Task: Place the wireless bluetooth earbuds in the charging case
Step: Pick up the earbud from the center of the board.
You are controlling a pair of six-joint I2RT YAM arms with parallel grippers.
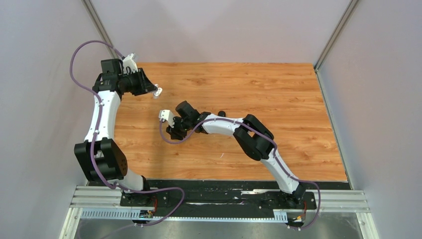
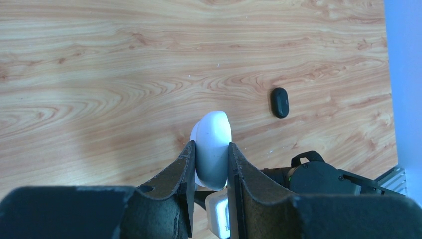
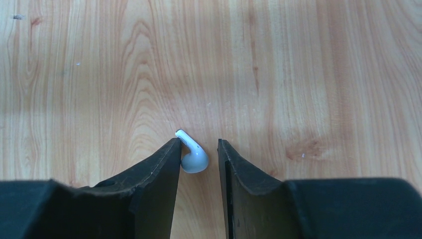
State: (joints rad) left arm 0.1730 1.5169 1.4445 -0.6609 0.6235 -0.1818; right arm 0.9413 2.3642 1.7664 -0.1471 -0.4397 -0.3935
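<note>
Case (image 2: 214,132) bottom hidden btw left gripper (image 2: 210,146) fingers. Earbud (image 3: 194,159) partly behind right gripper (image 3: 198,141) finger; contact unclear. Black oval (image 2: 280,102) too small to ID.

Your top camera sits high above and behind the arm bases, looking down and forward over the whole table (image 1: 278,89), with the left arm (image 1: 102,117) on its left and the right arm (image 1: 249,137) on its right. Your left wrist camera looks out past the left gripper (image 2: 211,145) from well above the wood, at a slant. It shares the right arm's wrist and a black oval object with the top view. Your right wrist camera faces almost straight down past the right gripper (image 3: 198,140), close to the wood, on a patch hidden under that arm from above
</note>
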